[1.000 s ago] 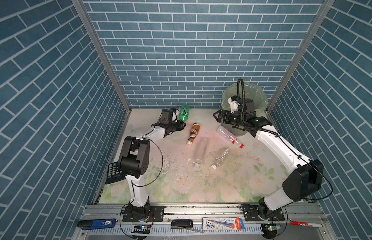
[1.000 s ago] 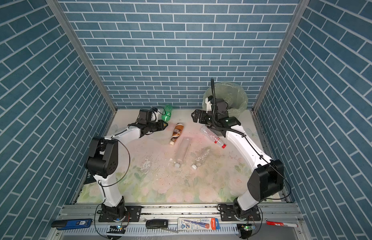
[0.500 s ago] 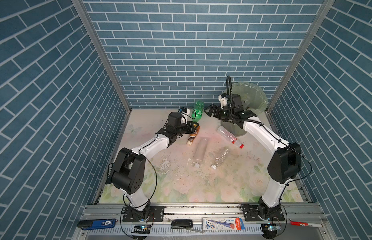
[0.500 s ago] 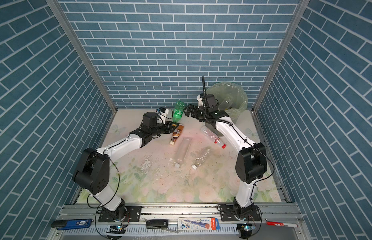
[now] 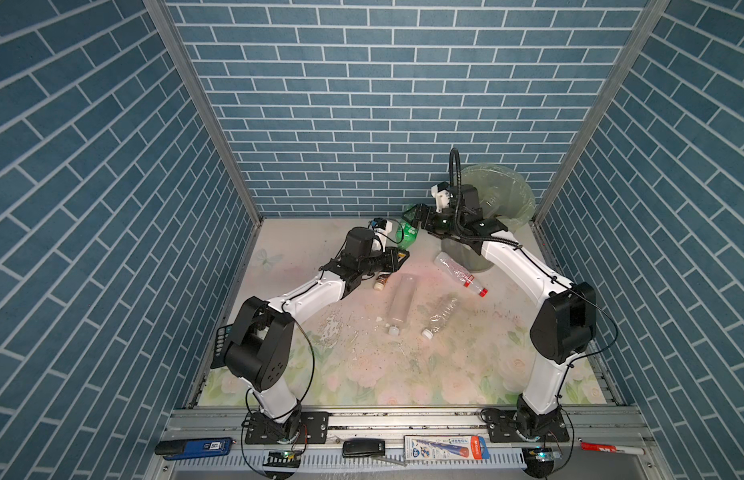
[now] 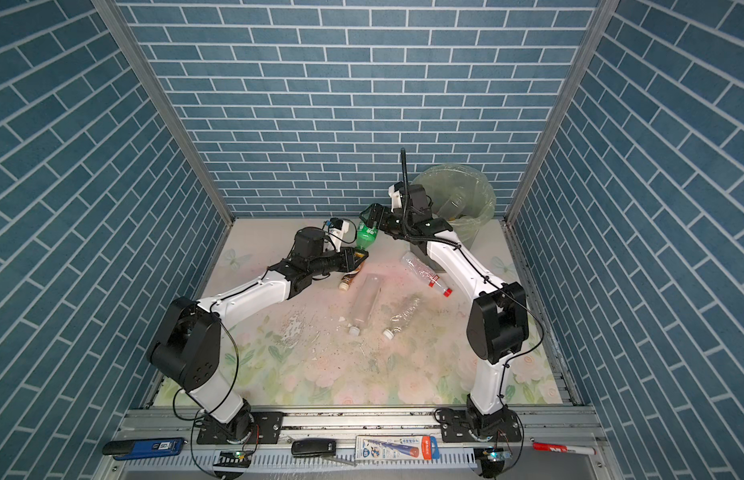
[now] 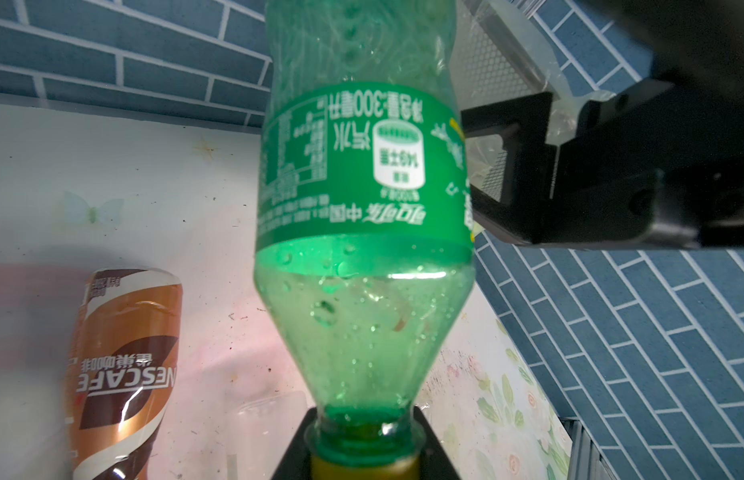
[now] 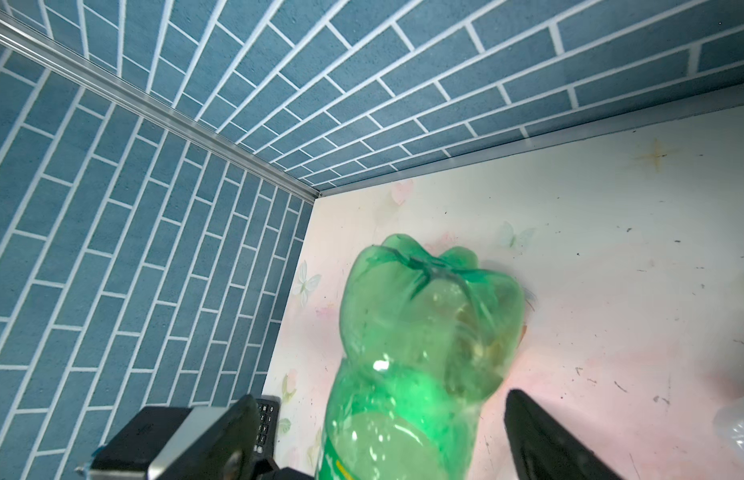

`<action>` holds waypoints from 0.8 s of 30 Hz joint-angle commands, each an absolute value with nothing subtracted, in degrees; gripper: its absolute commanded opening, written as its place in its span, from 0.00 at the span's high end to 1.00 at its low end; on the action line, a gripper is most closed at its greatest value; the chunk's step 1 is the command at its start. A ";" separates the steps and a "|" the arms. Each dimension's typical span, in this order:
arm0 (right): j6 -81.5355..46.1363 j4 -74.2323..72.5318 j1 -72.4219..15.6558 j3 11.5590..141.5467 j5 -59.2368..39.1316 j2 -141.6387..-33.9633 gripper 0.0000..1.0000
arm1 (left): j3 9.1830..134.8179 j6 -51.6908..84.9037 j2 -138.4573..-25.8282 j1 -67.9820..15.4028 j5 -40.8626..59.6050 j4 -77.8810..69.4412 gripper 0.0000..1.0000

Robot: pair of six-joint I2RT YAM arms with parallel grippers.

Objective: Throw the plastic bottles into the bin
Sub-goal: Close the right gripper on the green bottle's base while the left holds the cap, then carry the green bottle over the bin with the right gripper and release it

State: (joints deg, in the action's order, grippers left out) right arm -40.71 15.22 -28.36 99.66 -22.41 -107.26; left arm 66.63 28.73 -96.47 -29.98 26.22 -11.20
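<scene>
1. At the far middle of the table [image 5: 362, 374], the left claw [image 5: 399, 258] is seen shut tight on the neck of the green bottle [image 5: 406, 235], just above its yellowish cap. The bottle is held clear of the table, cap end down in the claw.
2. Just under that claw, a brown bottle [image 5: 380, 282] is laid flat on the table, cap toward the front edge. It is touched by neither claw.
3. From the left claw, the green bottle is tilted up and away, so that its lobed base is pointed at the right claw [image 5: 416, 217]. Droplets are seen inside it, below its green label.
4. The right claw is held wide open around the bottle's base end, one finger on each side. In the right wrist view a gap is seen between the fingers and the plastic, so no grip is made there.
5. Below the right claw's wrist, a clear bottle with a red cap [image 5: 459, 270] is laid on the table. Nearer the front, a tall clear bottle [image 5: 399, 303] and a crumpled clear bottle [image 5: 441, 313] are laid side by side, white caps forward.
6. Behind the right claw's wrist, the bin [image 5: 522, 185] is stood in the far right corner, lined with a pale green bag. The green bottle is held outside it, on the claw's far side.
</scene>
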 commanded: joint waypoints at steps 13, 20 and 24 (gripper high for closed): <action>-42.48 15.01 -28.83 103.94 -22.94 -108.46 0.39 | 65.57 27.27 -92.91 -33.14 27.33 -13.45 0.69; -38.51 18.32 -28.83 105.87 -19.95 -106.46 0.53 | 66.22 27.07 -91.37 -33.20 26.48 -11.90 0.50; -35.41 21.09 -28.55 108.33 -17.95 -105.45 0.55 | 66.71 26.94 -89.80 -33.18 25.90 -10.86 0.33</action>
